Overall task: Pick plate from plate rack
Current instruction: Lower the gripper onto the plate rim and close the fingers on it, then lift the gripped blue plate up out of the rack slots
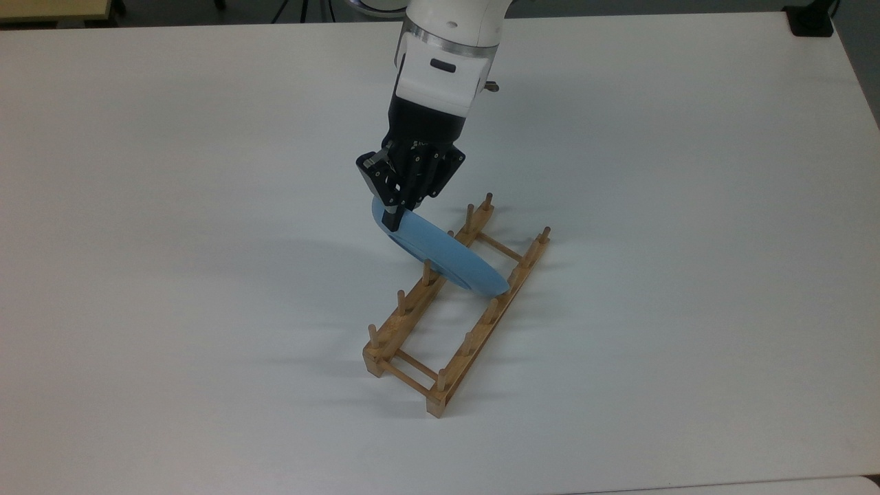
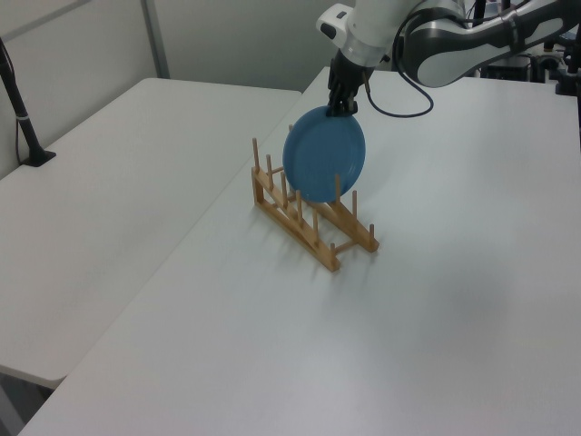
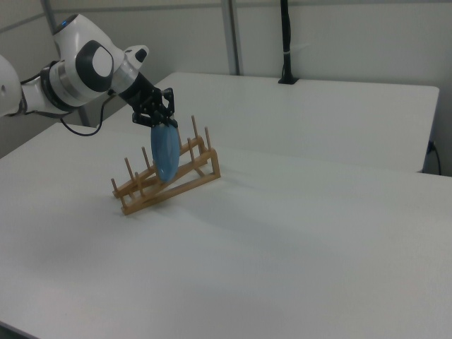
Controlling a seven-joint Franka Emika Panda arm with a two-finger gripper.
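The light-blue plate (image 1: 447,260) stands on edge between the pegs of the light-wood plate rack (image 1: 412,302), near the rack's far end in the top view. My gripper (image 1: 394,221) comes down from above and is shut on the plate's upper rim. In the left view the plate (image 2: 322,159) faces the camera, with the gripper (image 2: 339,109) pinching its top edge above the rack (image 2: 309,241). The right view has the plate (image 3: 165,155) edge-on, held by the gripper (image 3: 164,121). There the rack (image 3: 176,185) slants, with its end at the right view's right higher.
The rack sits mid-way on a wide white table (image 1: 172,275) with open surface all around. A black base (image 1: 811,20) is at the top view's far right corner. A second white table (image 2: 109,182) with a black post (image 2: 23,118) adjoins on the left view's left.
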